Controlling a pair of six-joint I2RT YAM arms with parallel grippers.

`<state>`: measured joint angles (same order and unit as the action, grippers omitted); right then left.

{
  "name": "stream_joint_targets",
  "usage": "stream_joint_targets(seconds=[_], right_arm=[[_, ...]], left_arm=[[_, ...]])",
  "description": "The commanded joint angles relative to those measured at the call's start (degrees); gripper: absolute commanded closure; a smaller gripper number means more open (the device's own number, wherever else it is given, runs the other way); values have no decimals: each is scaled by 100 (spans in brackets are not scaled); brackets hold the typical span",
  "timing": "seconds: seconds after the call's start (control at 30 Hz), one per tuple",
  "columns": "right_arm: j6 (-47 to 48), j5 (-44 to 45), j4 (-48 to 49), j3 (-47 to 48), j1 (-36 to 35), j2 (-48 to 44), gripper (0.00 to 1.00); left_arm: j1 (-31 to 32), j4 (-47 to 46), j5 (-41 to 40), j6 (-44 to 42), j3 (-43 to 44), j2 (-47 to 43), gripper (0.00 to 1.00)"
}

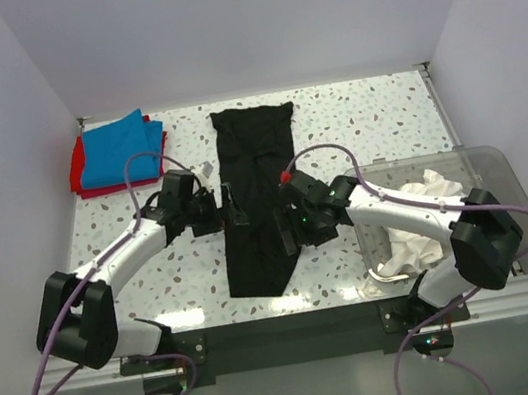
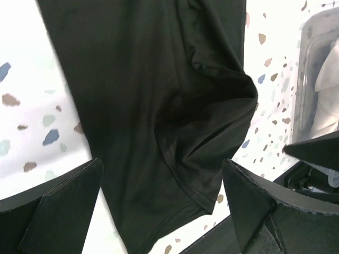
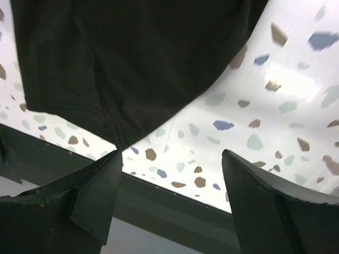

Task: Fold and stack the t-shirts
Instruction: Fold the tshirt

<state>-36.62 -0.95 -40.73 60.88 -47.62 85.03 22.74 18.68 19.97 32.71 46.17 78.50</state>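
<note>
A long black t-shirt (image 1: 256, 158) lies in the middle of the table (image 1: 373, 118). It is folded into a thin strip that runs from the far side to the near side.

The left gripper (image 1: 230, 208) is at the left edge of the black t-shirt, about halfway along it. In the left wrist view its two fingers (image 2: 63, 206) are spread wide apart and hold nothing. The black cloth lies under the gap between them, with a puffy fold in it. I cannot tell if the fingers touch the cloth.

The right gripper (image 1: 285, 234) is at the right edge of the shirt, a bit nearer than the left one. Its fingers (image 3: 265, 196) are wide apart too, and hold nothing. The speckled table shows in the gap between them, and the shirt's edge lies just past the tips.

A folded blue t-shirt (image 1: 119, 151) sits on top of a red t-shirt (image 1: 78, 178) in the far left corner. White t-shirts (image 1: 434, 184) are bunched up in the clear bin (image 1: 502, 168) on the near right.
</note>
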Motion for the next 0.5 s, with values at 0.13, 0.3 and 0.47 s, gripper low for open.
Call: stream_joint_targets(seconds=[0.13, 0.3, 0.47], right_arm=[[-899, 77, 22, -630, -116, -838, 19], [-1066, 227, -66, -911, -116, -1234, 18], [-1119, 253, -119, -920, -108, -1314, 18]], left_arm=[[536, -865, 60, -713, -29, 174, 8], [951, -1366, -81, -828, -231, 376, 15], [1004, -1498, -256, -1073, -319, 649, 24]])
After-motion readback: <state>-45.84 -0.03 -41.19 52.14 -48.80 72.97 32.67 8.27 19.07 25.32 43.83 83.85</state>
